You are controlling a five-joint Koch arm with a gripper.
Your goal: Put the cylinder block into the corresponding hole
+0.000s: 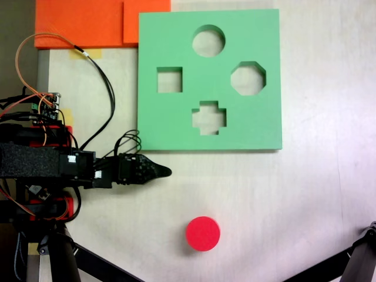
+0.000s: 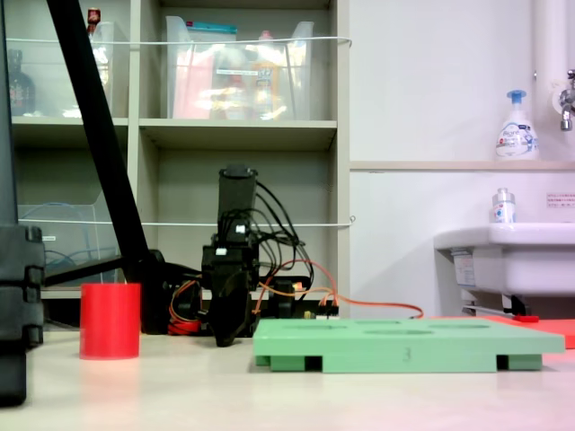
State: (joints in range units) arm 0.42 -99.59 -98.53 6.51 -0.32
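— Where is the cylinder?

— I see the cylinder (image 1: 202, 233) standing upright on the surface (image 1: 305, 200), flat top up. In the view from above it is below the board (image 1: 176, 123) and well apart from it. In the low side view it stands at the left (image 2: 110, 320), apart from the arm.

— And the hand?

— My hand (image 1: 161, 171) is just below the lower edge of the board in the top view, pointing to the right, and it holds nothing. In the side view it hangs low, close to the surface (image 2: 226, 330), just beside the left end of the board. I see one dark tip only, so I cannot tell if it is open or closed.

— The hole?

— The round hole (image 1: 208, 40) is at the top of the board, empty. The square hole (image 1: 169, 80) is at the left, the octagon hole (image 1: 248, 78) at the right, the cross hole (image 1: 208, 117) at the bottom. An orange sheet (image 1: 82, 23) lies above the board's upper left corner.
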